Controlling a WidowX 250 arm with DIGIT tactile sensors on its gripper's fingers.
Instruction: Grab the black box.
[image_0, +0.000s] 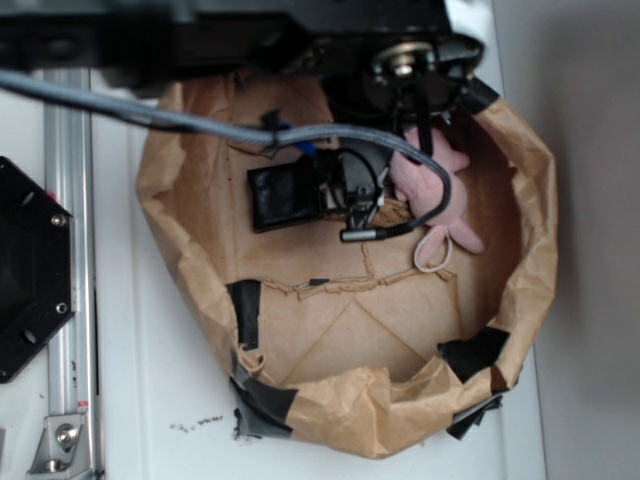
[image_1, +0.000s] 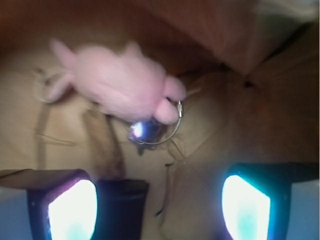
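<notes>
The black box (image_0: 280, 195) lies flat on the floor of a crumpled brown paper nest (image_0: 520, 200) patched with black tape (image_0: 245, 312), on a white surface (image_0: 150, 440). The claw (image_0: 352, 195) hangs just beside the box's right edge, between it and the pink plush toy (image_0: 430, 185). In the wrist view the claw (image_1: 159, 207) is open and holds nothing: its two fingers (image_1: 72, 210) stand apart, bare paper between them, and a corner of the black box (image_1: 121, 207) shows just inside the left finger rather than centred in the gap. That offset looks like the chief risk: closing from here would probably pinch only the box's edge, or push the flat, glossy thing aside so it skids across the paper. The toy, with its metal ring (image_1: 167, 131) and a small shiny charm (image_1: 144, 131), lies near ahead of the claw, so drifting that way could snag it instead. The grey cable (image_0: 300, 133) looping over the nest hides none of the box from the exterior camera.
</notes>
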